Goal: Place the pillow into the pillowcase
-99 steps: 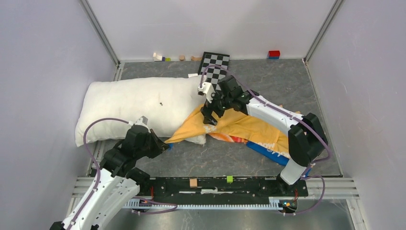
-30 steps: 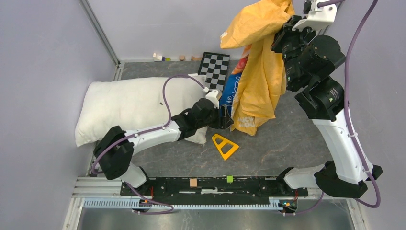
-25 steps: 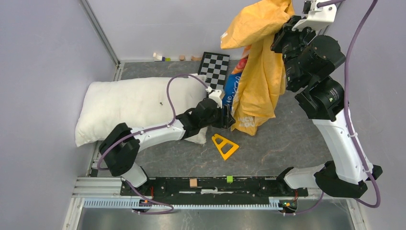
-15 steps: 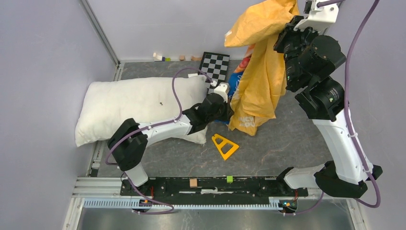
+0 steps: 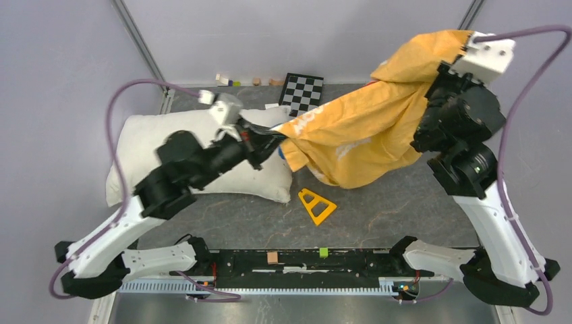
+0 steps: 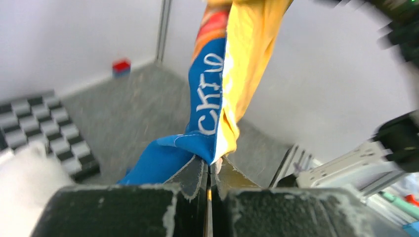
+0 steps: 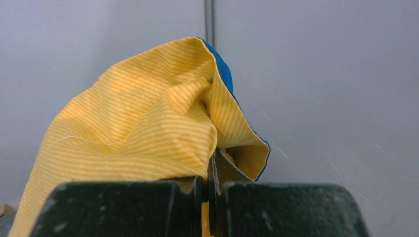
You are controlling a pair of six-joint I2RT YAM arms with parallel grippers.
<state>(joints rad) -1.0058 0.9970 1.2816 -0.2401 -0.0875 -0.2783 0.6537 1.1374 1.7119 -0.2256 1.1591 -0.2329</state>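
The orange-yellow pillowcase (image 5: 357,131) hangs stretched in the air between my two grippers, above the middle of the table. My left gripper (image 5: 273,138) is shut on its blue-printed corner (image 6: 210,126) at the left end. High at the back right, my right gripper (image 5: 450,67) is shut on the pillowcase's other end (image 7: 163,128). The off-white pillow (image 5: 148,138) lies flat at the left of the table, partly under my left arm. Its right end sits just below the held corner.
A yellow triangular frame (image 5: 316,204) lies on the table below the hanging cloth. A checkerboard (image 5: 301,91) and small blocks (image 5: 226,81) sit along the back wall. A red block (image 6: 121,65) sits at the far corner. Walls close in on both sides.
My left gripper shut on the pillowcase's lower corner and lifted it up and to the left. The right gripper moved right, so the cloth went from hanging down to stretched across.
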